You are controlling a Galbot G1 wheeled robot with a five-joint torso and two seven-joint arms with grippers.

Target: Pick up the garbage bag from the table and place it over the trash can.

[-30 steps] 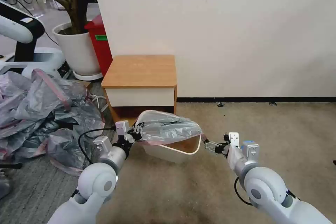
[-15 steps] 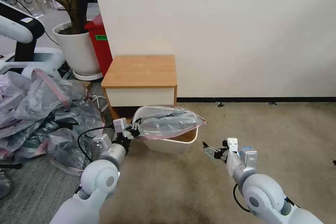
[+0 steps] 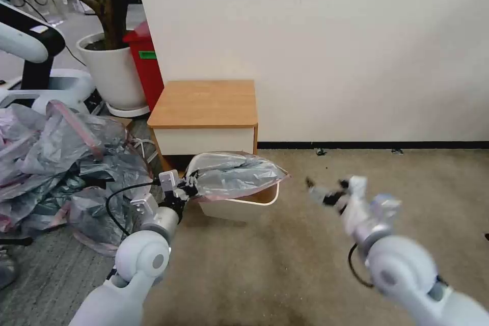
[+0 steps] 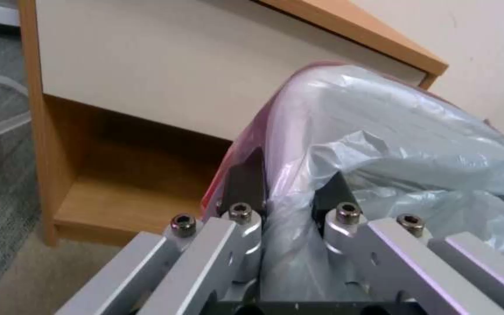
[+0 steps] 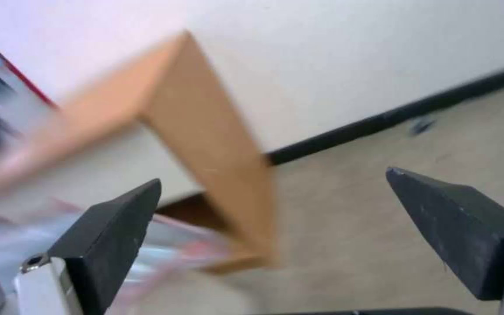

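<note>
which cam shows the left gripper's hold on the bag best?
Left wrist view: both fingers pinch the garbage bag at its pink rim. Head view shows the left gripper at the bag's edge over the trash can, grip unclear. Right wrist view catches blurred bag plastic.

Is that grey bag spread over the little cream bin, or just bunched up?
Spread. The garbage bag lies draped across the trash can, its front pink band across the opening; the left claw pinches one edge.
</note>
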